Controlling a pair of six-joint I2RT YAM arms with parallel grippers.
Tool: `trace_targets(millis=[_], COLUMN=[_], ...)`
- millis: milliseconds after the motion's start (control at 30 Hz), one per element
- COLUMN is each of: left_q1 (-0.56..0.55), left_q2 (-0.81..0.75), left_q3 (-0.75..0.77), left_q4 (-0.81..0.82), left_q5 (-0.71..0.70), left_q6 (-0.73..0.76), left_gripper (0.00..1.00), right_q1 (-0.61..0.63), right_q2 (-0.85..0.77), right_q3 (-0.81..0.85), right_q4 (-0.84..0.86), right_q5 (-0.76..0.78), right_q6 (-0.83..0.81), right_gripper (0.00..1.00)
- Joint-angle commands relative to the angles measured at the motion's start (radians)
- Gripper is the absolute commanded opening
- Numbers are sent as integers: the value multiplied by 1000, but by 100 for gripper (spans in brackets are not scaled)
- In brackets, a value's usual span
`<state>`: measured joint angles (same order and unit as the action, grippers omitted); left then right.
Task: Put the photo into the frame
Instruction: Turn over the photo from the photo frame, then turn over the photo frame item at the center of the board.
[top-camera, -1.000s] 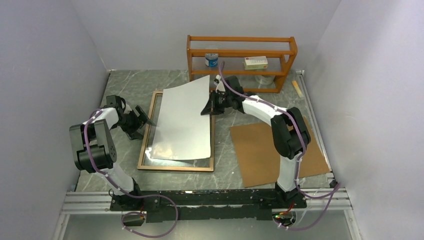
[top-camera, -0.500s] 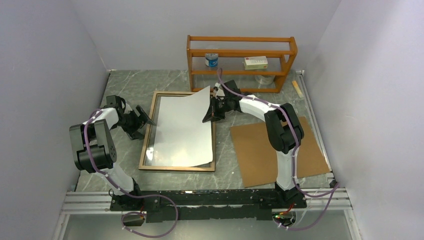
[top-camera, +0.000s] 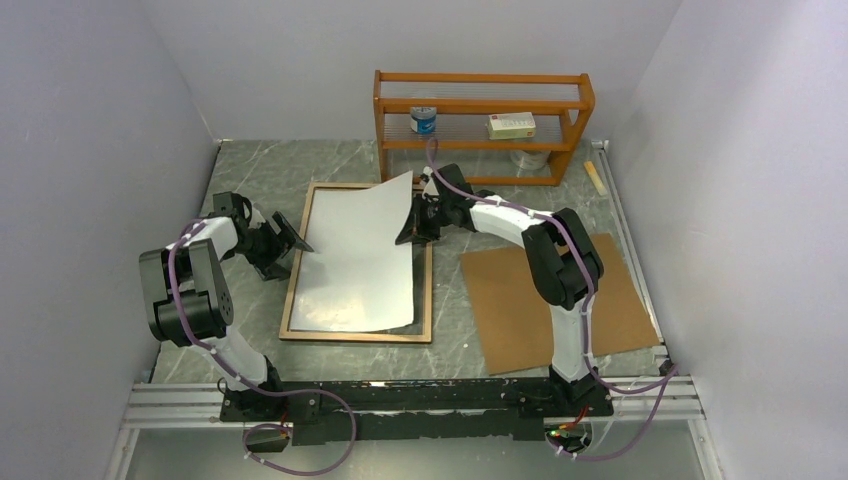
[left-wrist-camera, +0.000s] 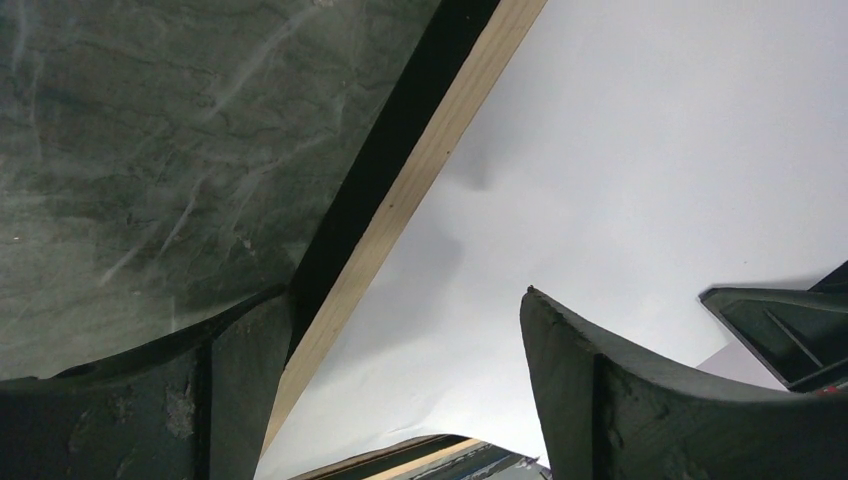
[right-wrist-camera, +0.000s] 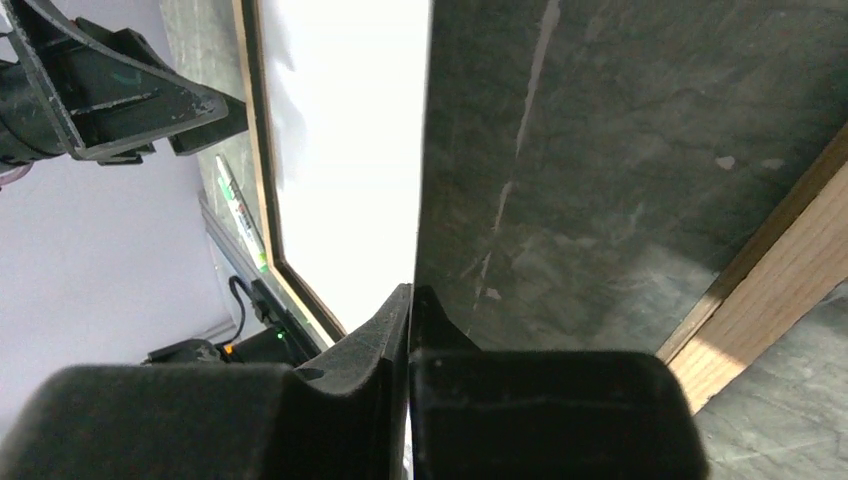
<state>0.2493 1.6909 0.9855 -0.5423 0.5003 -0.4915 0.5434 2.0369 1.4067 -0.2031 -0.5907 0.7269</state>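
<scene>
Right end effector (top-camera: 413, 222) pinches photo (top-camera: 360, 265) edge, white back up, over frame (top-camera: 297, 290); left end effector (top-camera: 291, 240) agape astride frame's left rail.

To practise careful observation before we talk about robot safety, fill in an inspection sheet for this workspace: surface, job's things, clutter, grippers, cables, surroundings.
Surface: grey marbled table.
Job's things: photo lies white side up, its near part in the frame and its far right corner lifted.
Clutter: cardboard sheet lies right of the frame. A shelf rack holds a can and a box.
Grippers: right gripper is shut on the photo's far right edge. Left gripper is open at the frame's left rail.
Cables: purple cables run along both arms and loop at the near edge.
Surroundings: plain white walls; nothing else seen.
</scene>
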Motion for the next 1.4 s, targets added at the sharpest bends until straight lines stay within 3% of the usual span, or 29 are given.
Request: trace_targets(millis=[0, 100, 233, 400, 567, 833, 933, 1100, 1233, 1367], left_q1=[-2, -2, -2, -2, -2, -43, -146, -423, -612, -772], left_q2=[-43, -47, -63, -96, -135, -265, -301, -310, -256, -101], left_q3=[-3, 3, 25, 73, 132, 183, 205, 204, 203, 296], left_q4=[-2, -8, -39, -100, -171, -169, -130, 36, 181, 205], left_q5=[37, 27, -2, -45, -44, 69, 80, 68, 30, -32], left_q6=[-5, -3, 10, 35, 77, 83, 62, -3, -30, 11], left_gripper=[88, 88, 88, 87, 88, 90, 91, 90, 91, 89], right_q1=[-2, -2, -2, -5, -8, -52, -118, -253, -330, -382], right_q2=[7, 6, -25, -118, -256, -489, -584, -763, -934, -1095], right_q3=[17, 38, 59, 67, 16, -169, -265, -464, -604, -715], right_q4=[38, -11, -89, -229, -329, -508, -566, -650, -755, -816], right_q5=[53, 86, 142, 346, 626, 960, 954, 877, 880, 860], right_q6=[10, -9, -51, -119, -133, 40, 90, 179, 277, 368], right_gripper=[9, 19, 41, 62, 65, 69, 69, 71, 82, 91])
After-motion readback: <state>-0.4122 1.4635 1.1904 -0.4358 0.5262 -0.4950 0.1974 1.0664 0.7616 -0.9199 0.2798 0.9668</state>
